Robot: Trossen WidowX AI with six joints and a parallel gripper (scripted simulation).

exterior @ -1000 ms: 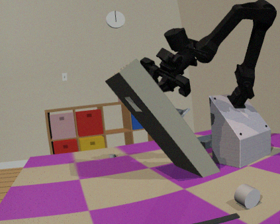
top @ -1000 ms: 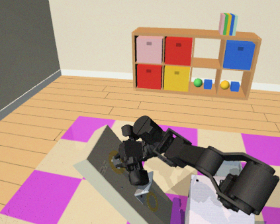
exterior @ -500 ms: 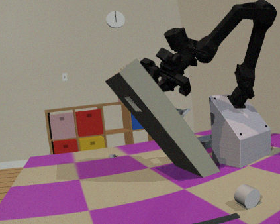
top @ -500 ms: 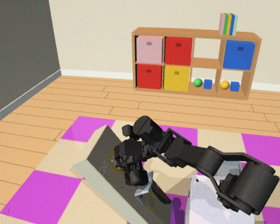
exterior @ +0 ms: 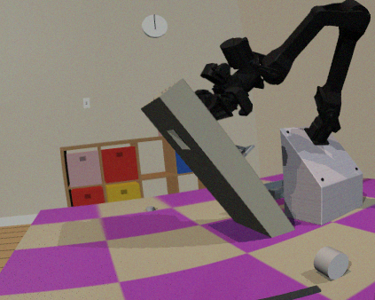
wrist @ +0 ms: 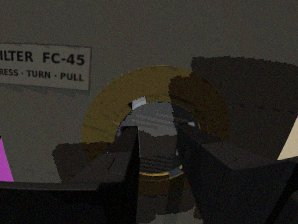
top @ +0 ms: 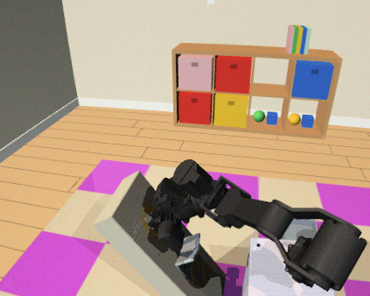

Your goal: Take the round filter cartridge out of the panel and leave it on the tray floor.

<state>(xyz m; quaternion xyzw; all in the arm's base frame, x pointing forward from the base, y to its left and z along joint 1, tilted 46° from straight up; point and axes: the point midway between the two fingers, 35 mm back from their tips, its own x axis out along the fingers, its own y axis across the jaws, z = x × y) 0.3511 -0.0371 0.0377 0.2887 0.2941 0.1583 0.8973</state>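
Wrist view alone shows the jaws clamped on the grey filter cartridge (wrist: pixel 152 119), which sits inside its tan ring on the service panel (wrist: pixel 166 23), right of and below the FC-45 label (wrist: pixel 47 70). Exterior view shows the panel leaning steeply, the arm (exterior: pixel 298 40) pressed to its upper face, open checkered floor in front.

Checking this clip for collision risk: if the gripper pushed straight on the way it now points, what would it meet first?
The gripper is shut on the filter cartridge in the tilted service panel. Pushing on, it would likely drive the cartridge and its fingertips against the panel face; depth is unclear.
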